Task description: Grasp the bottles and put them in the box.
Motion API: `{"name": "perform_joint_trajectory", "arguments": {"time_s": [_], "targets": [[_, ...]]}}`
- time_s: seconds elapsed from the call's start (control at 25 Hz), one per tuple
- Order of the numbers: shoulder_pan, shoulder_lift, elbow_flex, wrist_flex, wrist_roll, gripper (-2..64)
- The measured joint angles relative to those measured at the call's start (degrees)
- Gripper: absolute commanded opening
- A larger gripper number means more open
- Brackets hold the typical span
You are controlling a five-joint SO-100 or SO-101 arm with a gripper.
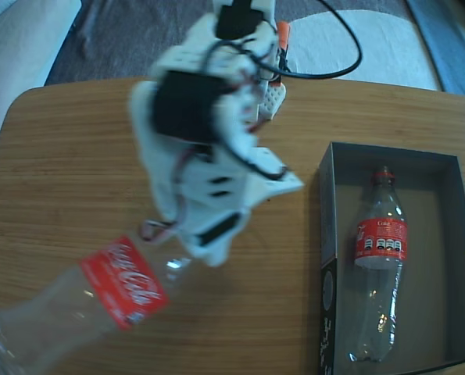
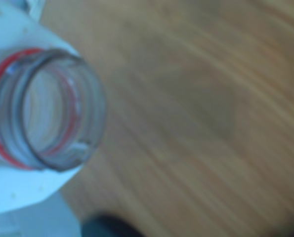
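Larger Coca-Cola bottle nearest in fixed view, tilted, base at lower left corner, neck rising toward arm. End effector clamped on its neck, just above red label. Wrist view, blurred: open mouth of same bottle with red neck ring, white finger pressed against it, wooden bench beyond. Farther right in fixed view: dark grey box on bench, smaller Coca-Cola bottle lying inside lengthwise, cap toward far end. Black cable loops behind arm.
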State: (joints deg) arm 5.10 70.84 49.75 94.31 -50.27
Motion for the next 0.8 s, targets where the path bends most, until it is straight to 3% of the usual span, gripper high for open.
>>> {"name": "perform_joint_trajectory", "arguments": {"time_s": [0.24, 0.8], "targets": [[-12.04, 0.0, -3.25, 0.0, 4.57, 0.8], [-26.02, 0.0, -2.9, 0.0, 8.7, 0.8]]}}
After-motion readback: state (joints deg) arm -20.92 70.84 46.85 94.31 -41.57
